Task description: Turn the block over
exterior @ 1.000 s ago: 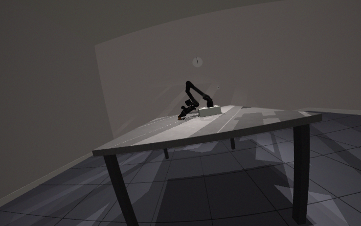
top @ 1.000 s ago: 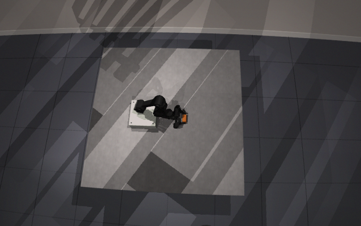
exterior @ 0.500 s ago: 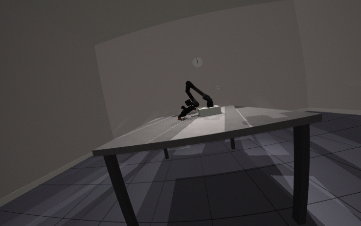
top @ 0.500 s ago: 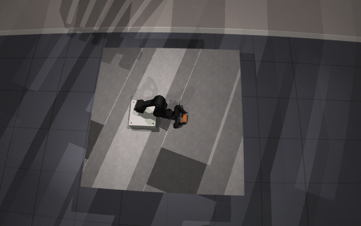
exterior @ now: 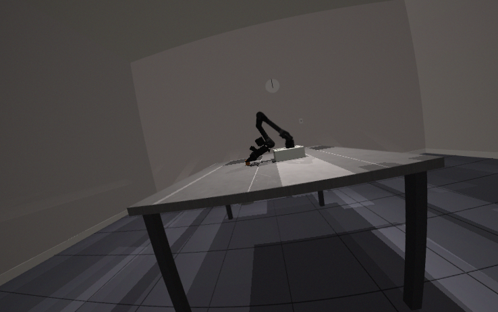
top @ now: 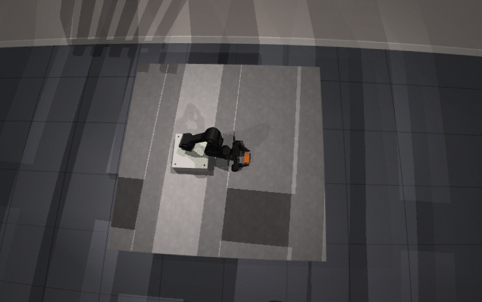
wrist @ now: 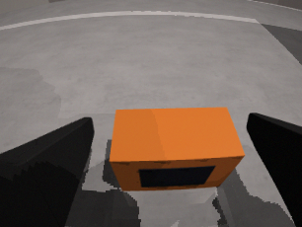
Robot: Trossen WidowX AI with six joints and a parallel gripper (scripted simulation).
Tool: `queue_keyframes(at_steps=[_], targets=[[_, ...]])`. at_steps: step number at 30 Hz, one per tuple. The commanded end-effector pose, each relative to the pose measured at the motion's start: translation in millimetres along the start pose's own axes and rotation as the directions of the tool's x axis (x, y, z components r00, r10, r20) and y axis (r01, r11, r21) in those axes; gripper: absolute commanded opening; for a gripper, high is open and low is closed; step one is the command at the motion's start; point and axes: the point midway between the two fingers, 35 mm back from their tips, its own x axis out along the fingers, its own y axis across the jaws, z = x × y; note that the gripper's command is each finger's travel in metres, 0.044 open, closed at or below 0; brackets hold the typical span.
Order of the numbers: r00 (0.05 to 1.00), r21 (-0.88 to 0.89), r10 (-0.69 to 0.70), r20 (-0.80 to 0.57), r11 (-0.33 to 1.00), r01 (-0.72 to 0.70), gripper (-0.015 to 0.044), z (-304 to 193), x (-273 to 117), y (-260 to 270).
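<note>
The orange block [top: 247, 157] [exterior: 247, 163] [wrist: 178, 133] is on the table [top: 263, 178] [exterior: 220, 184], just beyond the arm. In the wrist view its plain upper face shows, and the dark rectangular mark [wrist: 178, 176] is on the side toward the arm, seen at a steep slant. The black gripper [top: 246, 157] [exterior: 248, 161] [wrist: 170, 118] is open, with one finger on each side of the block and a gap on both sides in the wrist view. The underside of the block is hidden.
The arm stands on a white base box [top: 190, 171] [exterior: 289, 153] left of the block in the top view. Shadows and light bands cross the table top. The table's right edge lies some way beyond the block.
</note>
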Motion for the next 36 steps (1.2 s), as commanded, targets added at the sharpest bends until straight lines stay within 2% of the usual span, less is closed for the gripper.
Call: queue_keyframes(at_steps=[1, 4, 10, 15, 19, 25, 36], targets=[[1.0, 0.006, 0.004, -0.001, 1.0, -0.004, 0.044, 0, -1, 1], [1.0, 0.007, 0.003, -0.023, 1.0, -0.003, 0.044, 0, 2, 0], [0.977, 0.012, 0.001, -0.213, 1.0, 0.001, 0.044, 14, 10, -4], [0.928, 0.01, 0.003, -0.373, 1.0, 0.001, 0.044, 34, -7, -4], [0.914, -0.003, -0.004, -0.406, 1.0, 0.003, 0.044, 57, -22, -3], [0.861, 0.004, 0.006, -0.509, 1.0, -0.004, 0.044, 54, -45, 1], [0.86, 0.004, 0.006, -0.51, 1.0, -0.005, 0.044, 54, -45, 1]])
